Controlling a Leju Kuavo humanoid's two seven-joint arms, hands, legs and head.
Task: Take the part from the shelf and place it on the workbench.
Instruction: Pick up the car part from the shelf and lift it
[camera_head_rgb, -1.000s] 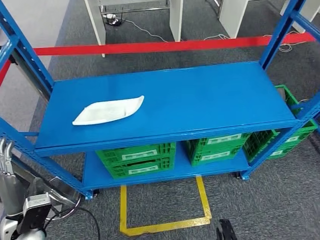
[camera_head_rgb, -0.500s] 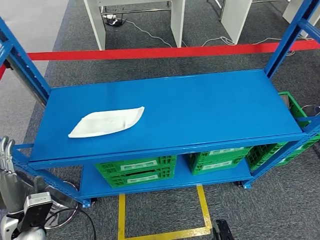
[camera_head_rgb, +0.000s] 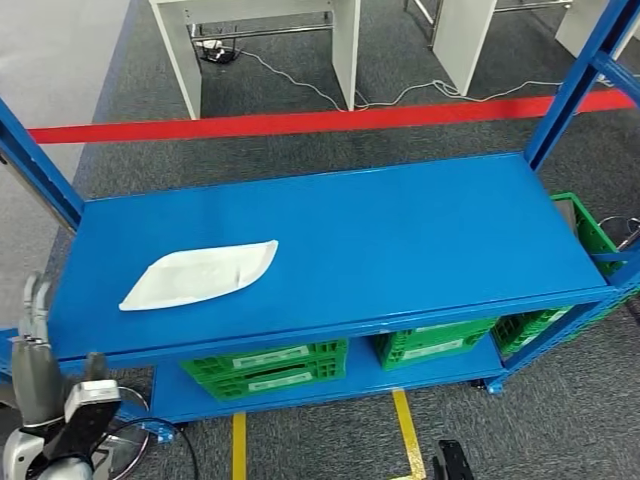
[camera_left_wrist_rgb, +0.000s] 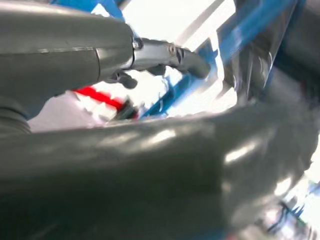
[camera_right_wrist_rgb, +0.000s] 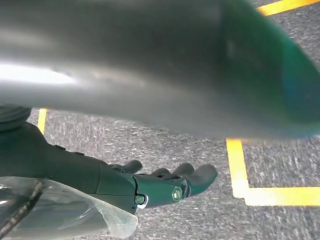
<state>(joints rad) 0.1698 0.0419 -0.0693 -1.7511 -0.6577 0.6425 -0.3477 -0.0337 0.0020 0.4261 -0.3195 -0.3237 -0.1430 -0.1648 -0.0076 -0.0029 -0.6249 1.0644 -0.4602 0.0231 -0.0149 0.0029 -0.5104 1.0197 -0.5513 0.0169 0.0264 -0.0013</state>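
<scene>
You are at the reaching step; the part (camera_head_rgb: 198, 276) is not yet taken. It is a flat white piece, pointed at one end, and it lies alone on the top board of the blue shelf (camera_head_rgb: 392, 240), toward the shelf's left side and near the front edge.

Your left hand (camera_head_rgb: 32, 345) stands low beside the shelf's left front corner, below the board and apart from the part. Its fingers (camera_left_wrist_rgb: 170, 52) are stretched out and hold nothing.

Your right hand (camera_right_wrist_rgb: 166, 187) hangs down over the grey carpet and the yellow floor marking (camera_right_wrist_rgb: 241, 172); its fingers are a little curled, apart, and empty.

I think the next move needs the left hand to rise above the board edge and go forward and inward to the part. The part is thin, so the fingers must probably come under its rim.
</scene>
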